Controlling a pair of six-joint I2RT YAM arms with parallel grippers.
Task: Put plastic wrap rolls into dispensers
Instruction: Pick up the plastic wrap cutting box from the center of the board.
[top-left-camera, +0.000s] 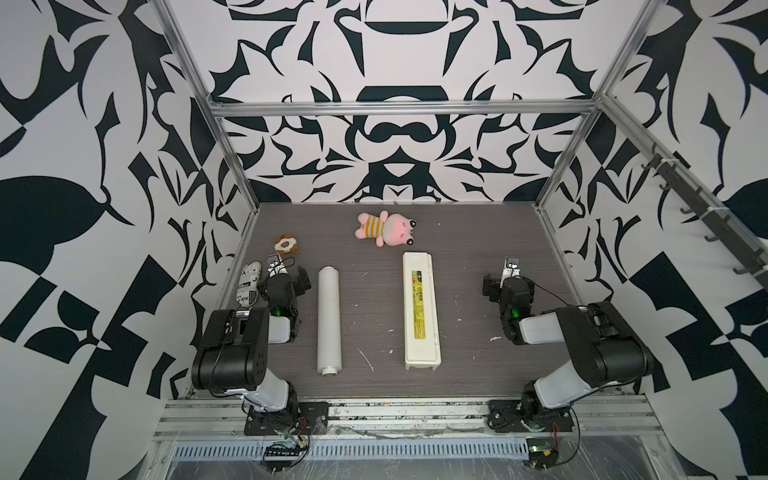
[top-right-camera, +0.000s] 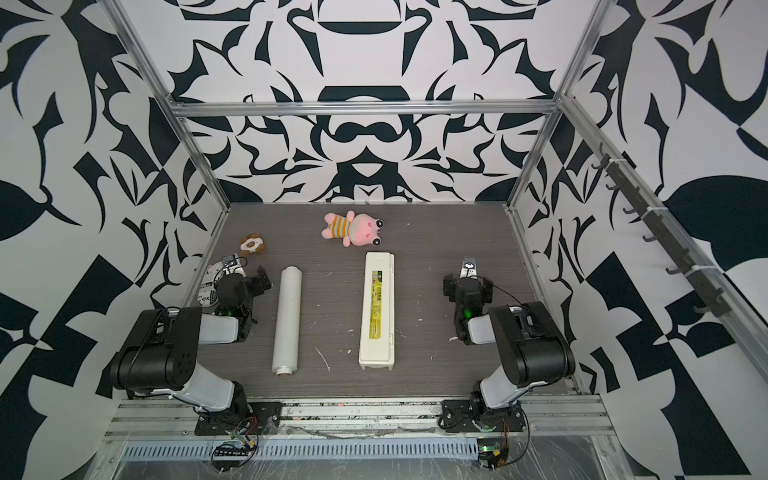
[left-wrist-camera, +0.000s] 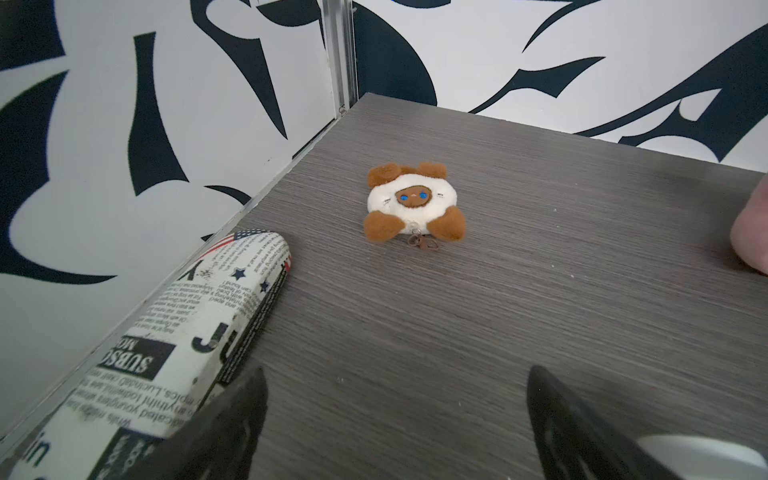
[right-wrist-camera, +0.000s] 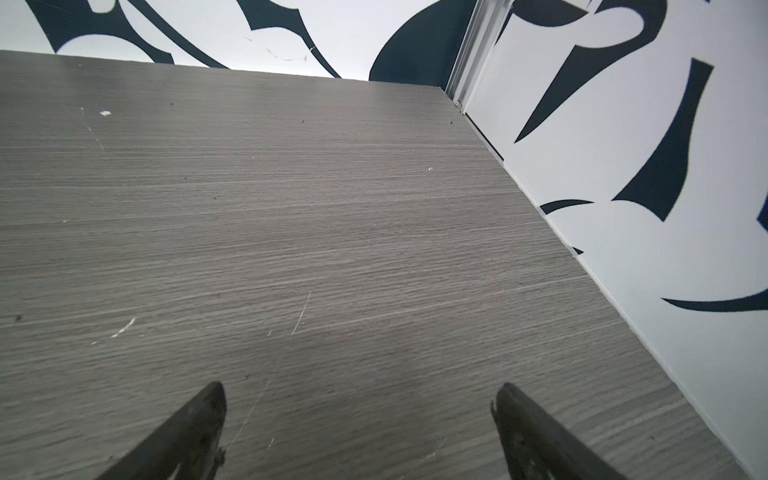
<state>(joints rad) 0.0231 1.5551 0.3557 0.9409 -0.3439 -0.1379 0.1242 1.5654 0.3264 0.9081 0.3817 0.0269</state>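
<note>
Left gripper (left-wrist-camera: 395, 386) and right gripper (right-wrist-camera: 361, 399), wide open and empty, sit at the table's (top-left-camera: 465, 232) side edges, with the roll (top-left-camera: 329, 320) and closed dispenser (top-left-camera: 419, 311) seemingly staged between them.

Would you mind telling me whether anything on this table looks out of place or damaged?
Three strays: a pink plush at the back, a small brown plush and a newsprint-patterned bundle by the left wall. The tabletop is scratched, with white flecks. The roll and closed dispenser lie straight, apart.
</note>
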